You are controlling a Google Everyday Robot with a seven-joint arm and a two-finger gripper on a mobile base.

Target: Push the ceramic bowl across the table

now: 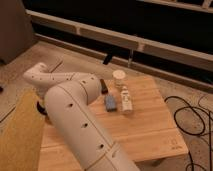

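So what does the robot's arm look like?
The arm is fat, smooth and creamy white, built from rounded tube sections with small dark dots along them. No cables show on it. Its gripper sits out of sight behind the arm, at the table's left side.
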